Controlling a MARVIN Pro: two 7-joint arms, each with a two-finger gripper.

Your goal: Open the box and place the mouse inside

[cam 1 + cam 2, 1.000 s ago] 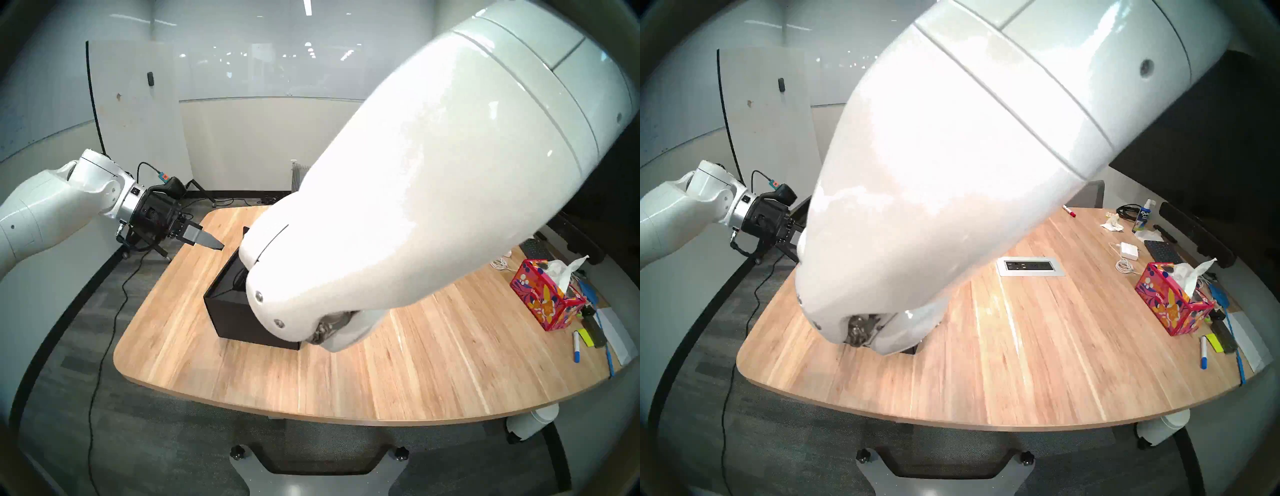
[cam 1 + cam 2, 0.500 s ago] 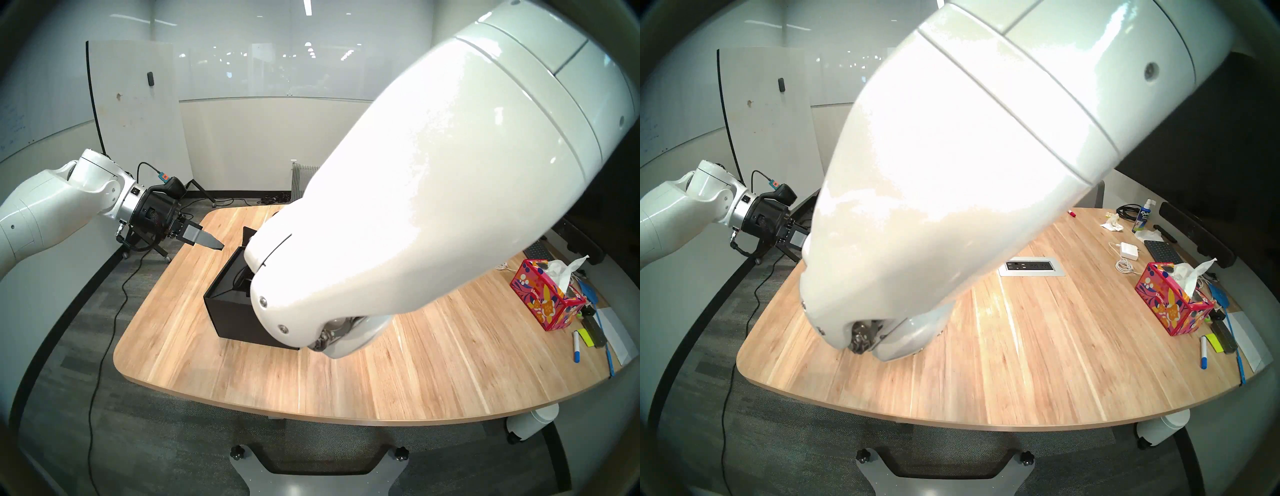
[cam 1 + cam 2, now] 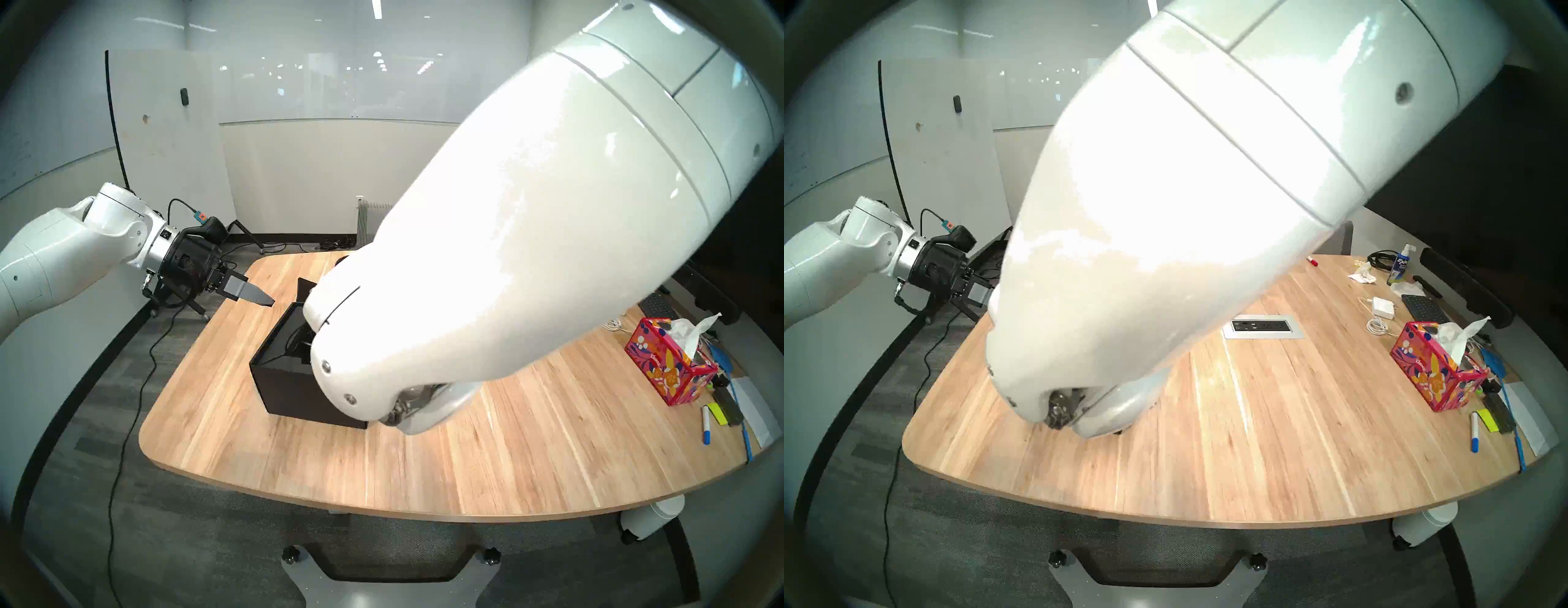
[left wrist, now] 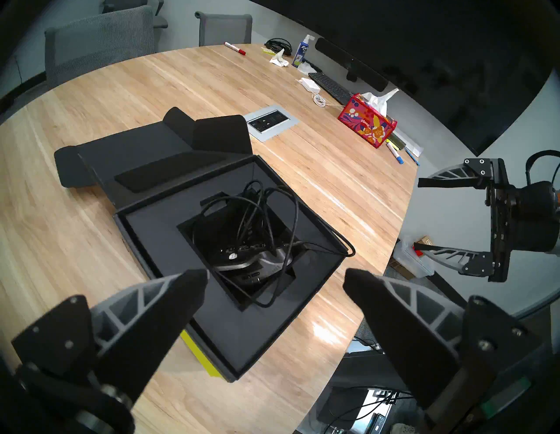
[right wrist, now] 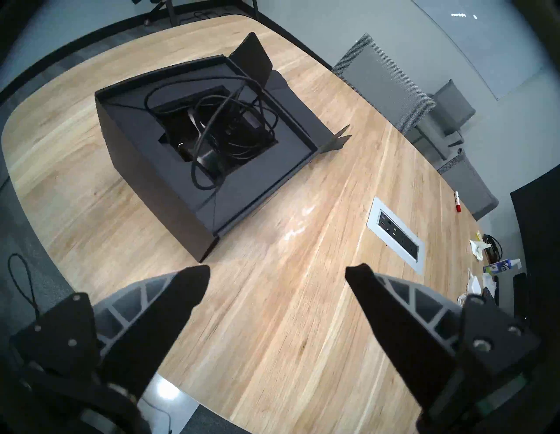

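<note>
Hands first: our left hand [image 4: 275,280] hangs high up, out to the left of the matte black cardboard box [image 4: 169,230] with its two dark fingers [image 4: 181,291] spread wide and nothing between them, and our right hand [image 5: 277,277] hovers over bare wood on the box's other side, likewise spread and empty; we can also see it from the left wrist view [image 4: 424,215]. We judge both are held clear so that neither snags what lies below. One box stands on the pale wooden counter [image 5: 303,303], and we count one hinged lid [image 4: 145,157], folded right back flat onto the counter with its tuck flaps [image 4: 221,133] standing up, which we take to be why the opening stays clear. Inside, the grey-black foam insert [image 4: 157,224] has one square cut-out, and the one black wired computer mouse [image 4: 239,257] sits down in it, so placement looks done. Its thin black cable [image 4: 291,212] is piled in loose loops on top, and one loop [image 4: 348,250] hangs out over the rim; we think that would catch if the lid were closed. A yellow-green strip [image 4: 197,351] shows on the box's near side. Further off we count one silver power socket plate [image 4: 271,121] let into the counter, one red floral tissue box [image 4: 365,124], one white charger [image 4: 309,85], one black keyboard [image 4: 330,85], one red marker [image 4: 235,48] and one spray bottle [image 4: 301,51].
</note>
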